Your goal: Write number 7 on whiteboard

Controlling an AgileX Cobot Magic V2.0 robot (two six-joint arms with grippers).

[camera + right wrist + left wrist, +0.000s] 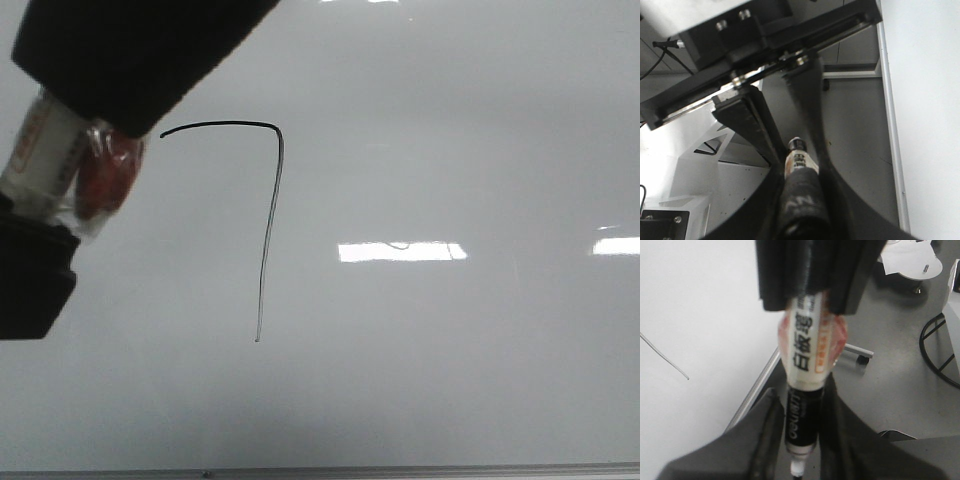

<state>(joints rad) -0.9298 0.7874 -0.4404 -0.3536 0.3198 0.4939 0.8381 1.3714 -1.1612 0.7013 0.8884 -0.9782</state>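
The number 7 [270, 220] is a thin black line on the whiteboard [450, 150], and its lower end shows in the left wrist view [665, 357]. A marker [45, 150] with a white and red label hangs left of the top stroke, clear of the line. My left gripper [802, 405] is shut on the marker's [810, 340] black front part, with the nib toward the wrist. My right gripper [800, 190] is shut on the marker's black-wrapped rear end [800, 200]. In the front view both grippers are dark blurs, the right [130, 60] above and the left [30, 270] below.
A thin metal edge strip [400, 470] runs along the board's near side. Bright light reflections [400, 251] lie right of the number. Off the board, grey floor holds a metal bracket [855, 357], a black wire ring [940, 355] and a white frame [715, 190].
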